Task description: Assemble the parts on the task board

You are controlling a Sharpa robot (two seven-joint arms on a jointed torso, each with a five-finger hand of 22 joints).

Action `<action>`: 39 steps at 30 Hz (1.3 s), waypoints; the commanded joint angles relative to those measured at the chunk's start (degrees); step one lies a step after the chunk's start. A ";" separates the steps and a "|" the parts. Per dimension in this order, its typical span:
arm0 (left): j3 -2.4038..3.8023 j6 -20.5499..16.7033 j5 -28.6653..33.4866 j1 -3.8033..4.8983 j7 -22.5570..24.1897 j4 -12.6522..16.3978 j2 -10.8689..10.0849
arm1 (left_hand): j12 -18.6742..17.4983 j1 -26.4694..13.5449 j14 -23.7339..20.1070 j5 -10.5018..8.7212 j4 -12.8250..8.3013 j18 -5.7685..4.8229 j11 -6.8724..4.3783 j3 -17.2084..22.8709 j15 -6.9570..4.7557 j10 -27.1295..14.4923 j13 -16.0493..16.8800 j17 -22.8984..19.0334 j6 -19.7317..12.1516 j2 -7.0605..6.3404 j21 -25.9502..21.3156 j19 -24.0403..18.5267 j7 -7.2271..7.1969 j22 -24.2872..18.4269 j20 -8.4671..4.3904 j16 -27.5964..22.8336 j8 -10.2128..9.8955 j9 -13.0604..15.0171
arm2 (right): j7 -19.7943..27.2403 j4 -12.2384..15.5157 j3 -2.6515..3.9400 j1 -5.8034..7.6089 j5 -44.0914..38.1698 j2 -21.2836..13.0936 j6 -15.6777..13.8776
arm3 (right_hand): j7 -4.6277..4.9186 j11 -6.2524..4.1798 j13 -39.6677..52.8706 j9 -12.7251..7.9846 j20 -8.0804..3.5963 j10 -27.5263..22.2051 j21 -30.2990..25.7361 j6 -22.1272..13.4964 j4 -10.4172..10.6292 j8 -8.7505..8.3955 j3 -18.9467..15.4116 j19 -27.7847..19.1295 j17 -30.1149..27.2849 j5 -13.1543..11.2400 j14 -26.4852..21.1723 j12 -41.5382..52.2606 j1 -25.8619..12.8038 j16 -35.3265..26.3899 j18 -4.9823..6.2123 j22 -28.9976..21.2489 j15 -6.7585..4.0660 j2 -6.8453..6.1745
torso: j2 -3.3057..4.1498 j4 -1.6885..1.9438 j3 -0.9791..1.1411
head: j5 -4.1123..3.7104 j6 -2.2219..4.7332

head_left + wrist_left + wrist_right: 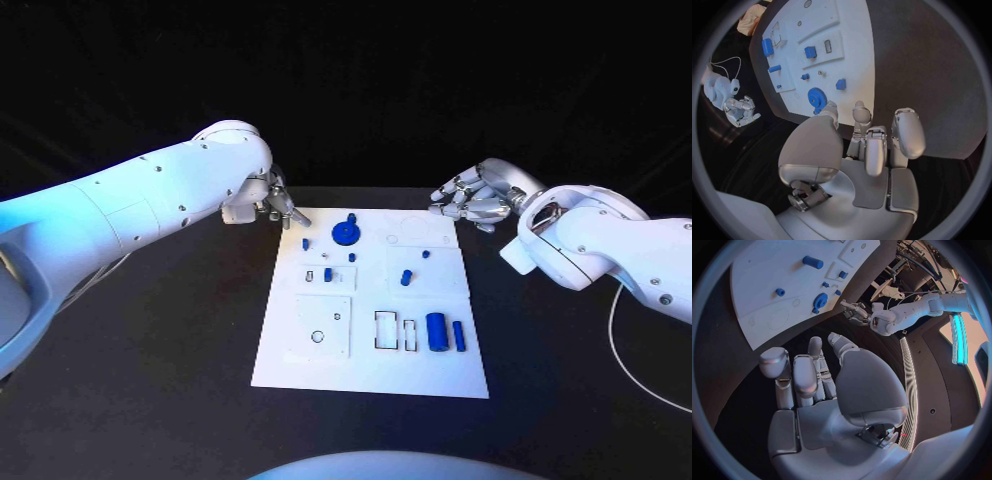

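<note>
tabletop [144, 400]: one, black, carrying the white task board [368, 372], one plate lying lengthwise away from the robot in the middle.
near row on the board: two upright blue pieces side by side at the right, a thick cylinder [436, 333] and a thin bar [459, 335] just beside it; left of them two dark-outlined rectangular slots and a raised square panel with small holes.
middle row: four small blue parts, one small block [329, 274] in a framed recess, one tilted peg [407, 276] right of it, one tiny stud [352, 257] between and a little farther, another right of the peg.
far row: one blue gear [346, 233], the largest round part, with one small blue block [309, 241] just left of it near the board's edge.
blue parts counted: eight in the head view.
left robot hand [265, 207]: released, fingers apart and holding nothing, hovering over the tabletop just off the board's far left corner, near the small blue block and the gear but touching neither.
right robot hand [473, 203]: holding nothing, fingers loosely curved and apart, hovering off the board's far right corner, apart from every part.
in the way: nothing covers the parts; both arms sit beside the far end of the board.
other things: a thin white cable [623, 340] runs along the right arm over the tabletop.
</note>
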 commanded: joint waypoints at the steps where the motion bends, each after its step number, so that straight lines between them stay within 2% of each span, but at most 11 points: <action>1: -0.09 1.64 0.36 -0.02 1.43 -0.20 0.46 | 0.49 -0.01 5.91 -0.12 0.00 -0.21 -0.13 -0.72 -0.24 0.57 0.40 15.10 0.68 0.70 0.68 0.51 -0.15 1.27 -0.01 0.14 0.44 -0.20 | 0.61 -0.02 0.01 -0.01 -0.05 0.14 0.60 | 0.23 0.02 -0.07 0.03 -0.16 -0.27 -0.37 -0.29 0.37 -0.31 0.11 -0.38 -0.08 -0.11 0.71 0.03 0.44 -0.37 1.06 -0.06 0.07 0.22 | 0.02 0.04 -0.02 | 0.01 -0.06; 7: -0.30 1.78 0.92 -0.24 2.03 -0.58 0.96 | 1.35 -0.27 5.91 -0.14 -0.01 -0.41 -0.33 -1.29 -0.42 1.45 1.30 15.10 1.33 1.16 1.54 0.94 -0.38 2.01 -0.16 0.14 0.57 -0.52 | 0.63 0.01 0.01 -0.01 -0.05 0.25 0.64 | 0.23 0.02 -0.07 0.03 -0.16 -0.27 -0.37 -0.29 0.37 -0.31 0.11 -0.38 -0.08 -0.11 0.71 0.03 0.44 -0.37 1.06 -0.06 0.07 0.22 | -0.03 0.01 0.05 | 0.09 -0.18; 24: -0.45 3.28 1.32 -1.20 2.40 -1.22 2.05 | 1.75 0.53 5.91 -0.04 -0.24 -0.52 -0.66 -1.67 -0.69 2.10 1.68 15.10 2.31 2.16 1.99 1.23 -0.75 2.48 -0.42 0.14 0.80 -0.93 | 1.45 0.00 0.01 -0.02 -0.02 0.42 0.03 | 0.22 0.00 -0.10 0.05 -0.15 -0.24 -0.31 -0.23 0.44 -0.26 0.19 -0.27 0.09 -0.04 0.77 0.11 0.52 -0.24 1.03 0.10 0.06 0.35 | -0.06 0.03 0.02 | -0.08 -0.44; 33: -0.46 3.93 1.31 -1.37 2.23 -1.33 2.15 | 1.80 1.12 5.91 -0.03 -0.35 -0.55 -0.77 -1.72 -0.78 2.22 1.73 15.10 2.64 2.40 2.11 1.29 -0.87 2.63 -0.50 0.14 0.99 -0.97 | 1.55 -0.11 0.01 -0.02 -0.02 0.59 -0.05 | 0.21 -0.02 -0.12 0.06 -0.16 -0.22 -0.33 -0.20 0.46 -0.22 0.27 -0.25 0.14 0.04 0.80 0.17 0.65 -0.21 1.04 0.08 0.04 0.43 | -0.04 0.08 0.08 | -0.03 -0.58; 39: -0.46 4.20 1.31 -1.39 2.05 -1.39 2.21 | 1.78 1.43 5.91 -0.03 -0.43 -0.56 -0.81 -1.74 -0.81 2.24 1.69 15.10 2.74 2.46 2.13 1.31 -0.92 2.67 -0.54 0.14 1.06 -0.98 | 1.54 -0.17 0.01 -0.02 -0.02 0.67 0.08 | 0.21 -0.02 -0.12 0.06 -0.16 -0.22 -0.33 -0.20 0.46 -0.22 0.27 -0.25 0.14 0.04 0.80 0.17 0.65 -0.21 1.04 0.08 0.04 0.43 | -0.07 0.07 0.03 | 0.01 -0.66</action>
